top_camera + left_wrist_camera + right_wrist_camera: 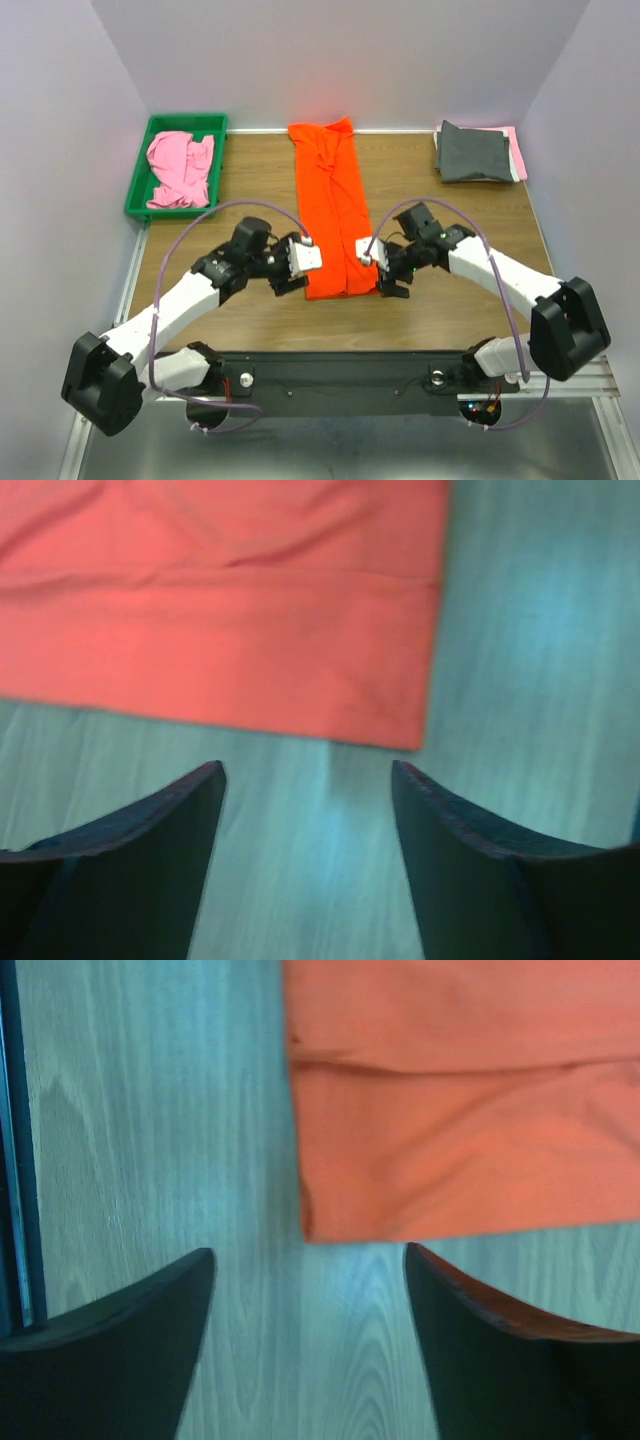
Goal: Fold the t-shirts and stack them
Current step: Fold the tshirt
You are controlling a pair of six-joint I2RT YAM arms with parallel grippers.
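Observation:
The bright orange t-shirt [330, 205] lies on the table as a long narrow strip, running from the back edge toward the arms. My left gripper [290, 279] hovers just off its near left corner and my right gripper [391, 283] just off its near right corner. In the left wrist view the orange hem [220, 670] sits ahead of my open left gripper [308, 772], with bare table between the fingers. The right wrist view shows the orange corner [440, 1150] just beyond my open right gripper [310, 1254], nothing held. A crumpled pink t-shirt [180, 170] lies in the tray. A folded dark grey t-shirt [472, 155] rests at back right.
The green plastic tray [136, 176] stands at the back left corner. Under the grey shirt a folded pink cloth [518, 152] shows at its right edge. White walls close in the table on three sides. The arms' base rail [340, 372] runs along the near edge.

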